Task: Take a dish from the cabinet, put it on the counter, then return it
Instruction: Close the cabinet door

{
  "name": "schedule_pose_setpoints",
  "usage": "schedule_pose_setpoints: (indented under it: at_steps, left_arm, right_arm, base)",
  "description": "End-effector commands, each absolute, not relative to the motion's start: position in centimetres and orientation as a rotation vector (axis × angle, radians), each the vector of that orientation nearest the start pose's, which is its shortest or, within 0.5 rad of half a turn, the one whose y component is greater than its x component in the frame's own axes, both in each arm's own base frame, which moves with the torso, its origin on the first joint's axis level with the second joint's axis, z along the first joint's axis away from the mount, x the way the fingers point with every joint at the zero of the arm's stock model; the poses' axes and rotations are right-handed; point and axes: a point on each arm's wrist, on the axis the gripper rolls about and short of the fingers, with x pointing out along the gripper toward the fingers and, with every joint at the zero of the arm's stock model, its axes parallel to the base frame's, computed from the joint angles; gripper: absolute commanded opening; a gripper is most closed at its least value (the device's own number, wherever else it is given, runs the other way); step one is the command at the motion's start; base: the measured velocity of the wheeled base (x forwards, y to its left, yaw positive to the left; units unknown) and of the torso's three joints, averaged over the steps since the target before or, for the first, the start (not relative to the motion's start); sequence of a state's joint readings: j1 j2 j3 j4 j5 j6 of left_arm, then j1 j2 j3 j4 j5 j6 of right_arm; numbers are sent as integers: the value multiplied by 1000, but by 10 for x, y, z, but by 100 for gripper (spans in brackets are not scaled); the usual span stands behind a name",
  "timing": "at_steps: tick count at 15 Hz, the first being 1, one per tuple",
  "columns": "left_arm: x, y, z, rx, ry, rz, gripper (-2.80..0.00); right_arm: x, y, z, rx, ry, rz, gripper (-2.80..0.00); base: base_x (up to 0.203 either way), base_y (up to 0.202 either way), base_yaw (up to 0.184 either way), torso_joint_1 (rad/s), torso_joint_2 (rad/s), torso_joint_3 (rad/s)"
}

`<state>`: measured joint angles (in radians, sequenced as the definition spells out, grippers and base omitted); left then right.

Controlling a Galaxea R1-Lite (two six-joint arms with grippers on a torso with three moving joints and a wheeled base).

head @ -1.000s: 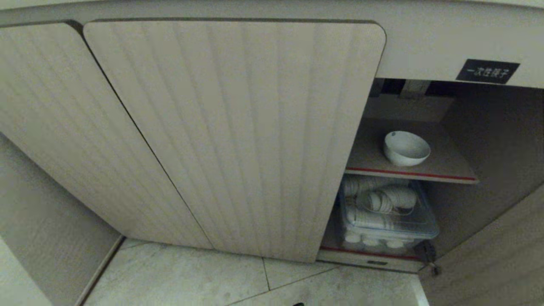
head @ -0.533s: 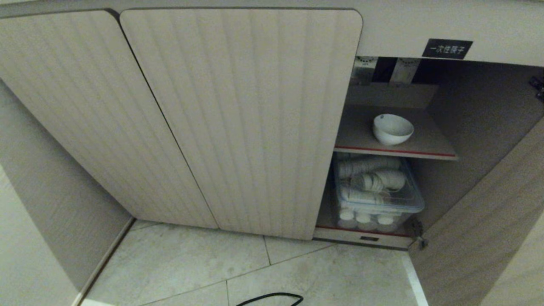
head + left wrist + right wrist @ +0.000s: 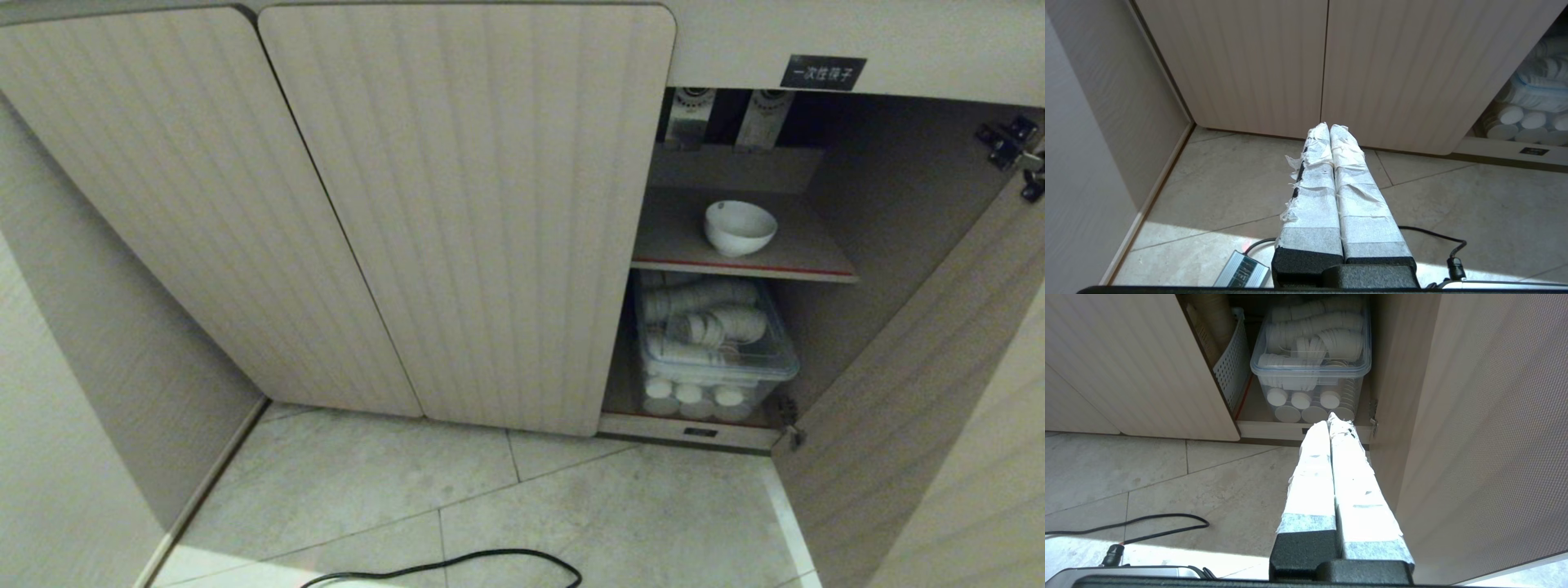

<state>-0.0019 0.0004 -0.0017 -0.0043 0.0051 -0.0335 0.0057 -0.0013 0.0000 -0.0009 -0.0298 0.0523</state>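
Observation:
The dish (image 3: 740,227), a small white bowl, stands upright on the inner shelf (image 3: 743,265) with a red edge, inside the open right bay of the beige ribbed cabinet (image 3: 465,212). No counter is in view. Neither arm shows in the head view. My left gripper (image 3: 1329,126) is shut and empty, low over the floor tiles in front of the closed doors. My right gripper (image 3: 1329,418) is also shut and empty, pointing at the bottom of the open bay, with the dish out of its view.
Below the shelf sits a clear lidded box (image 3: 714,347) of stacked white paper cups (image 3: 1314,339), with a white slotted basket (image 3: 1231,363) beside it. The open cabinet door (image 3: 922,384) stands at the right. A black cable (image 3: 457,563) and a silver box (image 3: 1241,271) lie on the floor. A side wall (image 3: 73,384) closes the left.
The whole head view has pulled back from the cabinet: doors, shelf and dish now look smaller and higher, and more floor with the black cable shows. Nothing in the cabinet has moved.

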Motion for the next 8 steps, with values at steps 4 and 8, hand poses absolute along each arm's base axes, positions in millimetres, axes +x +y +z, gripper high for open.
schedule_pose_setpoints:
  at_steps: [4, 8]
  left_arm:
    - [-23, 0, 76, -34, -6, 3, -280]
    - [-23, 0, 76, -34, -6, 3, -280]
  right_arm:
    - [-23, -1, 76, 52, -2, -24, -280]
    - [-23, -1, 76, 52, -2, -24, -280]
  base:
    - [0, 0, 0, 0, 0, 0]
    - [0, 0, 0, 0, 0, 0]
